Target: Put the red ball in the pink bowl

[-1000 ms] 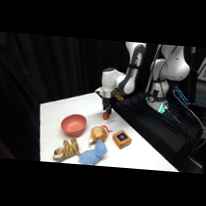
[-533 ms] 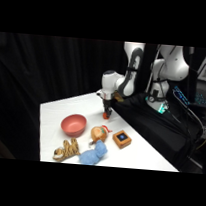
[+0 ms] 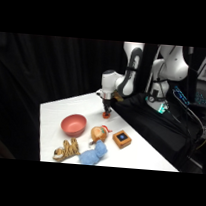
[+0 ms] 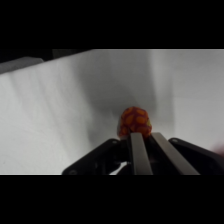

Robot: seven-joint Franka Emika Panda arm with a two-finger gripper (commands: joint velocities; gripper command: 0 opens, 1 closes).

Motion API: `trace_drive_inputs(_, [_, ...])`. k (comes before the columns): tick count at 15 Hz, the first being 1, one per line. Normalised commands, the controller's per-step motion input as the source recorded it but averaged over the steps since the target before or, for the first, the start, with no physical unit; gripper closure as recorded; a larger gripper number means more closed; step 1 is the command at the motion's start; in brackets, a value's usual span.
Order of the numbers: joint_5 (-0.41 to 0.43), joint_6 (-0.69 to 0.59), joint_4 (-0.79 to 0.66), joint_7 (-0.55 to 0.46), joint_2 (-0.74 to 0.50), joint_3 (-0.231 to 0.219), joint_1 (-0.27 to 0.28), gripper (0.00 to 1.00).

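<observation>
The red ball (image 4: pixel 134 120), tiny and red-orange with a bumpy skin, sits at the tips of my gripper (image 4: pixel 146 134) in the wrist view. The two fingers stand close together and are shut on the ball's near side. In the side view the gripper (image 3: pixel 106 110) hangs low over the table's far part, with the red ball (image 3: pixel 106 115) at its tip, right at the tabletop. The pink bowl (image 3: pixel 73 124), round and shallow, stands to the left and nearer the front, well apart from the gripper.
A tan-orange round toy (image 3: pixel 99 134) lies in front of the gripper. An orange box with a blue top (image 3: pixel 122 138) stands to its right. A blue plush (image 3: pixel 94 153) and a striped tan toy (image 3: pixel 67 150) lie near the front edge.
The gripper has stayed at nearly the same spot over the ball, perhaps a touch lower. Nothing else on the table has moved.
</observation>
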Motion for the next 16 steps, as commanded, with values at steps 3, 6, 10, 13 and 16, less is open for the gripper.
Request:
trace_drive_inputs(3, [0.202,-0.44,0.04,-0.38,-0.28,0.185,-0.218,0.97])
trace_drive_inputs(6, [0.114,-0.49,0.06,-0.28,-0.35,0.011,-0.063,0.97])
trace_drive_inputs(10, [-0.008,-0.43,0.09,-0.15,-0.34,-0.098,0.062,0.97])
trace_drive_inputs(13, [-0.115,-0.39,0.12,-0.04,-0.28,-0.120,0.117,0.97])
trace_drive_inputs(16, [-0.129,-0.37,0.15,-0.01,-0.24,-0.101,0.123,0.97])
